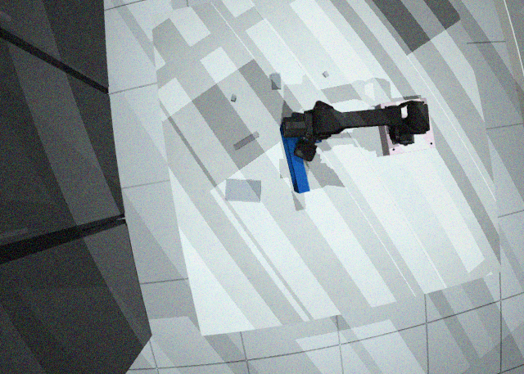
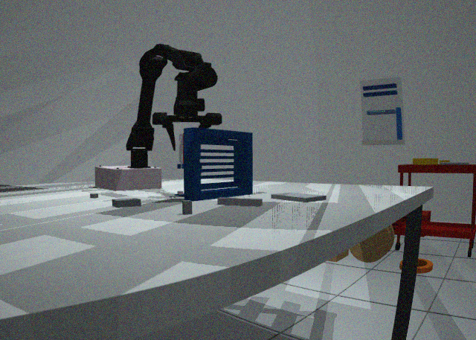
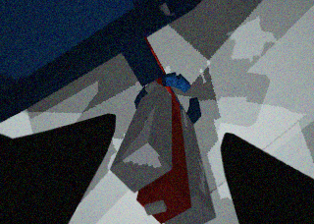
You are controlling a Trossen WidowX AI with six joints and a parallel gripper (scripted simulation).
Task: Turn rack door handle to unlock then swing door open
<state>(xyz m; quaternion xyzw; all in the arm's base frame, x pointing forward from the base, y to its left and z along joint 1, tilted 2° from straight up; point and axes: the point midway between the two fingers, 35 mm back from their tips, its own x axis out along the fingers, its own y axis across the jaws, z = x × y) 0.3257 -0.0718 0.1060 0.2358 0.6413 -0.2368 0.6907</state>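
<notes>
The blue rack frame [image 1: 298, 167] [image 2: 217, 136] [image 3: 59, 42] stands upright on the table. The narrow part beside it, pale with a red edge in the exterior view, looks like the door [image 2: 181, 146], sticking out from the frame toward the robot base; its exact angle cannot be told. The upright grey handle with a red stripe [image 3: 181, 185] stands at this part, with small blue pieces at its far end. My gripper [image 3: 168, 131] is open, pointing down, one black finger on each side of the handle with gaps. In the exterior view the frame hides one finger.
Small grey blocks [image 1: 275, 81] [image 1: 233, 98] [image 2: 126, 202] [image 2: 187, 207], a grey bar [image 1: 246, 140] [image 2: 239, 201] and a flat grey slab [image 1: 242, 190] [image 2: 298, 196] lie around the frame. The pale pink arm base [image 2: 128, 178] stands behind it. The forearm [image 1: 366, 118] passes high above the table.
</notes>
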